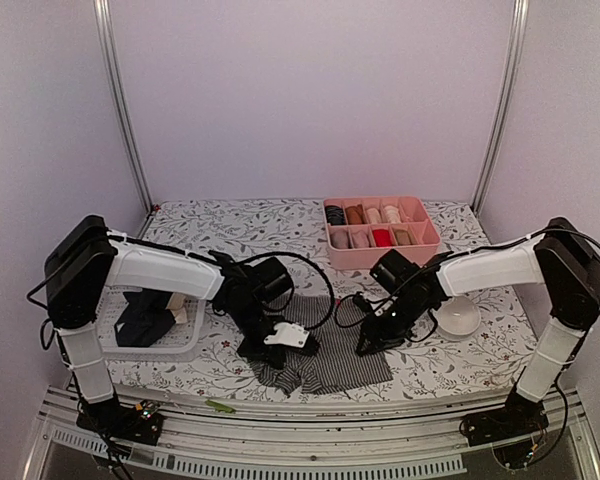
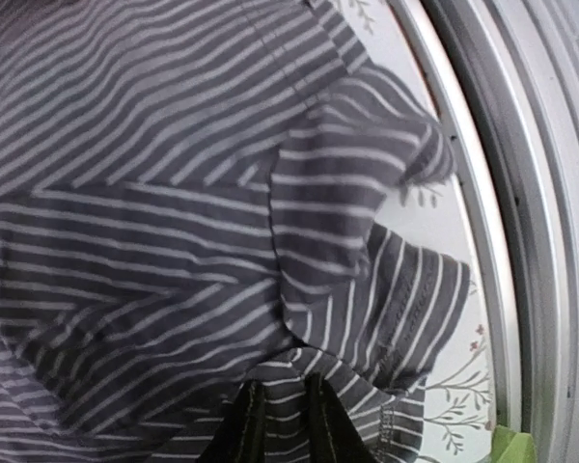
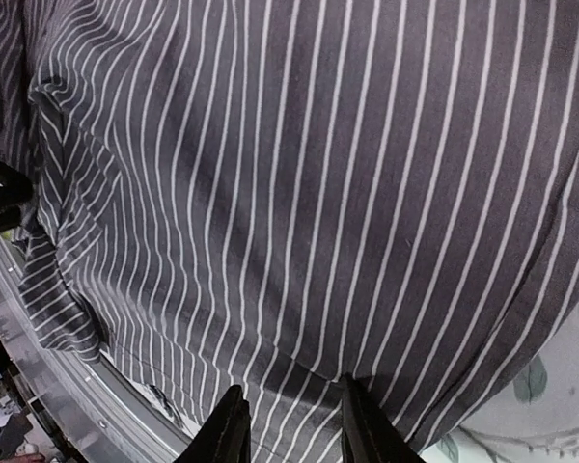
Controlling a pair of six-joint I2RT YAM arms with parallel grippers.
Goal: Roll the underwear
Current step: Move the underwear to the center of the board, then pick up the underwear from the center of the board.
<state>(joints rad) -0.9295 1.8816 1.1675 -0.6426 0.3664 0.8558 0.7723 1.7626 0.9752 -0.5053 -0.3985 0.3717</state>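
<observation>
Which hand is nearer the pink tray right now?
Right. The right hand is on the right edge of the striped underwear, below the pink tray in the top view. The left hand is on its left edge, farther off.

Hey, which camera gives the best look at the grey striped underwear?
The top external view: it alone shows the striped underwear nearly whole, lying near the front edge of the table. The left wrist view shows only bunched folds close up; the right wrist view shows only a smoother stretch of stripes.
</observation>
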